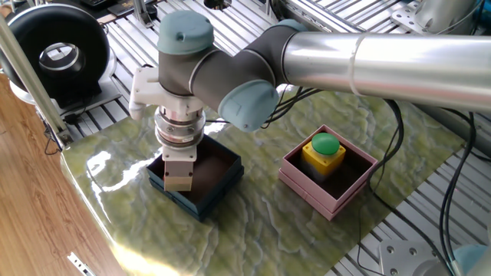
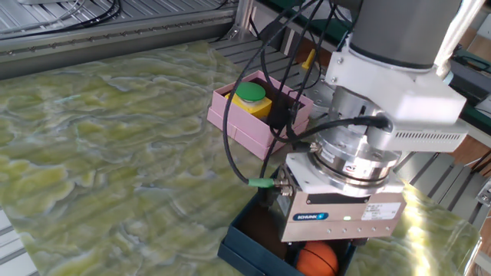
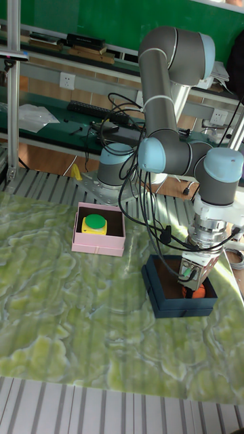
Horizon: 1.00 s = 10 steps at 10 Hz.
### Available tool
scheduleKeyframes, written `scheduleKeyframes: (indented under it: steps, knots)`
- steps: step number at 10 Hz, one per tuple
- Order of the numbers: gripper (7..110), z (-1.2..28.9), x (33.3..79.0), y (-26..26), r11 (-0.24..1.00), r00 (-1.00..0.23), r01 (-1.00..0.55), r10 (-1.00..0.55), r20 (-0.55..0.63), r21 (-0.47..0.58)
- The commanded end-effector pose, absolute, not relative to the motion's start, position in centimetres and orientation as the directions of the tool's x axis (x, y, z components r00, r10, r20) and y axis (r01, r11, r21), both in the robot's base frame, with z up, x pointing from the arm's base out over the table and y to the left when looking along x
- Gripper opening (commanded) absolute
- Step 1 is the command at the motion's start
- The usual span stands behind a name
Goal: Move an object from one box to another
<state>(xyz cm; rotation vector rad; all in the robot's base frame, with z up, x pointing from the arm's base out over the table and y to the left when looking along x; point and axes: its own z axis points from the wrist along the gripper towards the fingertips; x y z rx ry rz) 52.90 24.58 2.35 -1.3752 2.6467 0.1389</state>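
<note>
The gripper (image 3: 194,287) hangs straight down inside the navy box (image 1: 221,186), its body filling the 9 o'clock half of the box in one fixed view. An orange ball (image 2: 317,260) lies on the box floor right under the gripper. The fingertips are hidden behind the gripper body and the box wall, so I cannot tell whether they are spread or pressed on the ball. In the tall fixed view the ball shows as an orange patch at the gripper's lower end. The pink box (image 1: 358,181) stands well apart on the green marbled tabletop (image 2: 100,146), at 3 o'clock from the navy box in one fixed view, and holds a yellow block with a green button (image 1: 325,143) on top.
</note>
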Motion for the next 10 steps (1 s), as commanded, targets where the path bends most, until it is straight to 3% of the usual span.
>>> scheduleKeyframes:
  steps: [1,4,5,10]
  knots:
    - [44,2.5,53.4,24.0,0.606,-0.594,-0.795,-0.781,-0.192,-0.009]
    - [44,3.4,53.1,23.5,0.668,-0.653,-0.743,-0.734,-0.185,-0.031]
    - [7,3.2,53.2,23.8,0.678,-0.662,-0.735,-0.724,-0.193,-0.025]
    - [7,3.3,53.0,24.1,0.696,-0.681,-0.718,-0.704,-0.2,-0.01]
